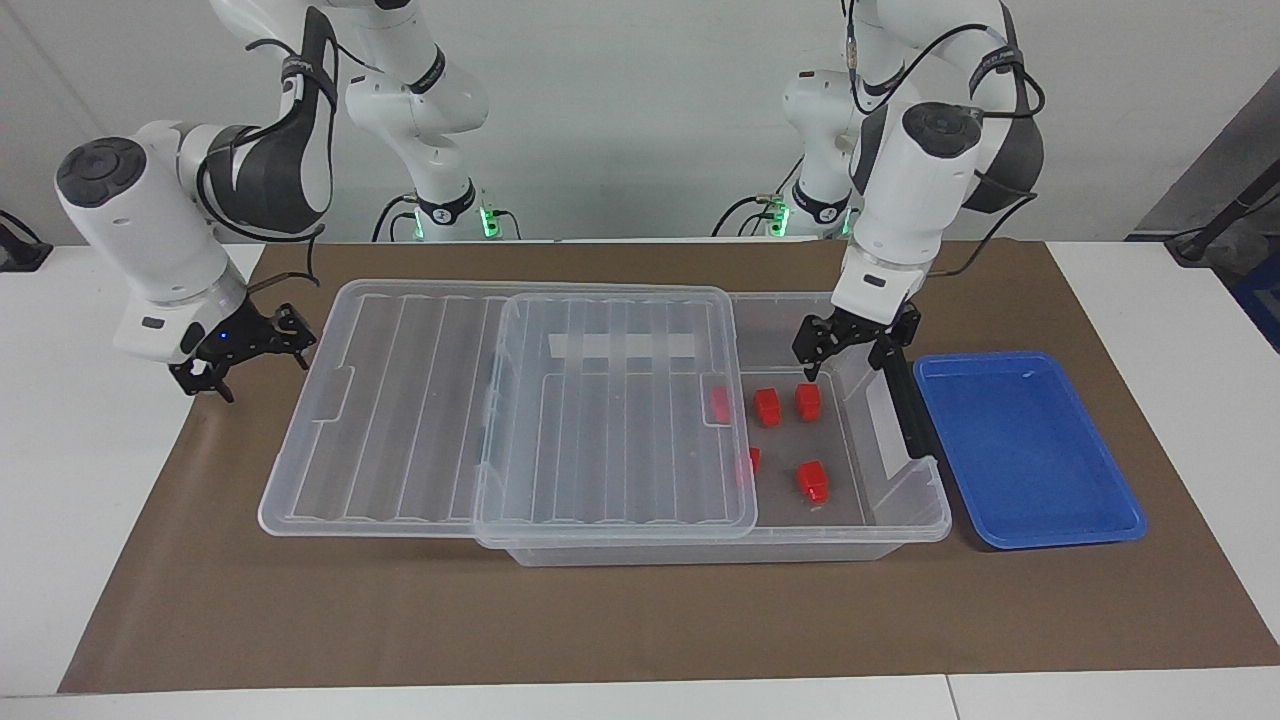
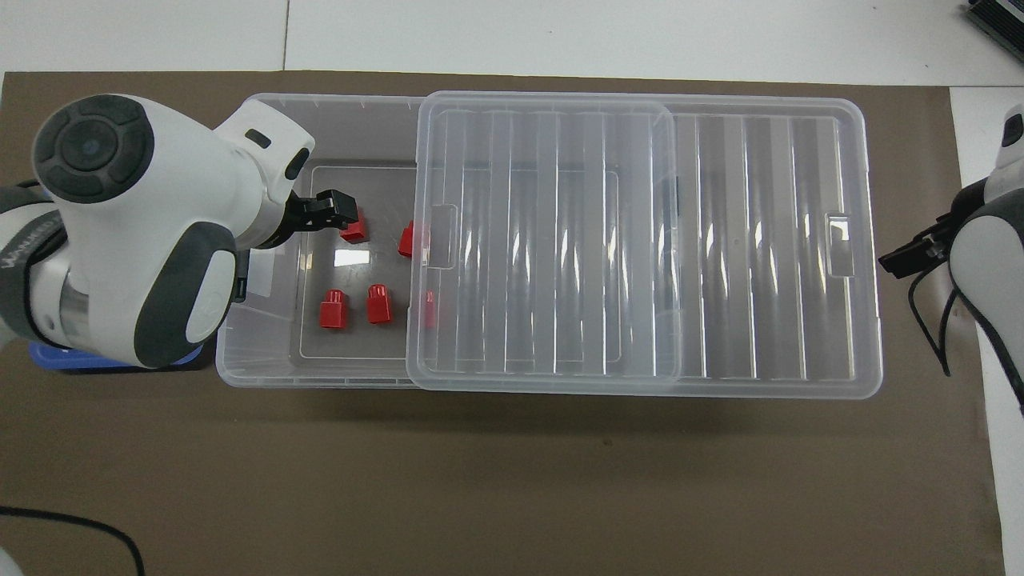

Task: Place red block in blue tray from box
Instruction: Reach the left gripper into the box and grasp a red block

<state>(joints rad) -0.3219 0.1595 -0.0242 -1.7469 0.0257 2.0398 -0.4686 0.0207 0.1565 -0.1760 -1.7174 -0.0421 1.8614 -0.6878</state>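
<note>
1. Hovering over the uncovered end of the box (image 1: 905,505): left gripper (image 1: 846,352), jaws spread, nothing between them.
2. Just below the jaws in the facing view: red block (image 1: 808,401), resting on the box floor, not touched. Seen from above, fingertips overlap the third block's edge (image 2: 353,227); the facing view shows a gap.
3. Beside it, toward the right arm's end: second block (image 1: 767,406), close to the first one.
4. Farther from the robots than the jaws: third block (image 1: 812,481), lying alone on the floor.
5. Partly under the lid edge: two more red blocks (image 1: 720,404), (image 1: 752,460), showing through clear plastic.
6. Toward the right arm's end from the left jaws: ribbed clear lid (image 1: 500,410), slid along the box, overhanging its end, covering most of the opening.
7. Just beside the left jaws, on the box end wall: black handle (image 1: 905,410).
8. Past that handle, toward the left arm's end of the table: blue tray (image 1: 1030,450), just beside the box, flat on the brown mat (image 1: 640,620). Mostly hidden under the left arm from overhead.
9. Hanging off the overhanging lid end, over the mat: right gripper (image 1: 243,357), jaws spread, holding nothing, clear of the lid. Waiting.
</note>
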